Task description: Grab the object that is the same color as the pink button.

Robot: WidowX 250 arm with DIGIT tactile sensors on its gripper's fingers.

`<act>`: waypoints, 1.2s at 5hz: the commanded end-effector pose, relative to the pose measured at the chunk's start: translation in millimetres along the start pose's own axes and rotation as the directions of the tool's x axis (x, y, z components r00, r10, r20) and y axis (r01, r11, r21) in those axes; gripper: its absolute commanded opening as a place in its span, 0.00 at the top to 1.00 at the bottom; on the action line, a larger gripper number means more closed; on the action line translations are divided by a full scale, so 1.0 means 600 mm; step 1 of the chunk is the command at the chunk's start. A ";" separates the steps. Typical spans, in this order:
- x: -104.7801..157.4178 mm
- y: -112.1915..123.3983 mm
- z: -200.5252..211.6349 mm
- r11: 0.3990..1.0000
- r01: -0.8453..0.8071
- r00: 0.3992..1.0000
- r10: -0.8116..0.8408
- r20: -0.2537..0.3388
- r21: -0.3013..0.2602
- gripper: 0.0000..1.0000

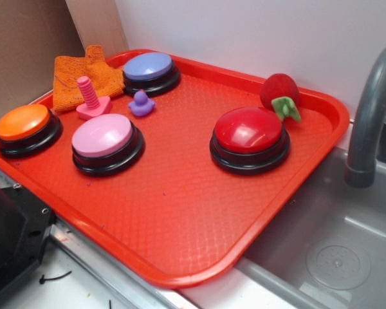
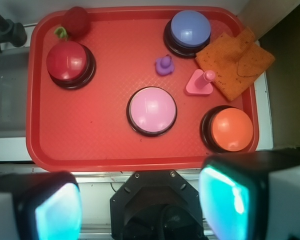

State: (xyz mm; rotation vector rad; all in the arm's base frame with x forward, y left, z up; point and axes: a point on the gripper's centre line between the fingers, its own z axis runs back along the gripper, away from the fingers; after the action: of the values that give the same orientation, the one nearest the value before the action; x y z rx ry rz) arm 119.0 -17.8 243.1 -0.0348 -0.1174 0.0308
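Note:
The object, a small bright pink toy bolt [image 1: 92, 100], stands upright on its triangular base at the tray's far left, touching the edge of an orange cloth. The wrist view shows the bolt [image 2: 202, 82] right of centre. The pink button [image 1: 106, 141] is a light pink dome on a black base, just in front of the bolt; from above the pink button [image 2: 151, 110] sits mid-tray. My gripper [image 2: 141, 205] is open, jaws wide apart and nothing between them. It hangs high over the robot's base, outside the tray's near edge and far from the bolt. It does not show in the exterior view.
On the red tray [image 1: 180, 257] also sit an orange button [image 1: 26, 127], a lavender-blue button [image 1: 149, 69], a red button [image 1: 249, 136], a purple duck [image 1: 141, 103], the orange cloth [image 1: 83, 76] and a red strawberry toy [image 1: 280, 94]. A sink [image 1: 347, 244] with a grey faucet [image 1: 368, 122] lies right.

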 end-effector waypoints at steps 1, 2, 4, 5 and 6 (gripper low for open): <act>0.000 0.000 0.000 1.000 0.000 1.000 0.000 0.000 0.000 0.00; 0.039 0.026 -0.039 0.980 -0.195 0.979 0.197 0.057 -0.052 0.00; 0.078 0.113 -0.123 0.910 -0.414 0.909 0.414 0.050 -0.011 0.00; 0.090 0.132 -0.151 0.874 -0.485 0.872 0.484 0.079 0.003 0.00; 0.100 0.155 -0.175 0.847 -0.532 0.846 0.530 0.061 0.027 0.00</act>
State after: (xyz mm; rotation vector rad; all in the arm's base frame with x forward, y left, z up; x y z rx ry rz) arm 189.2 69.4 136.4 -0.0176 -0.1279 0.5899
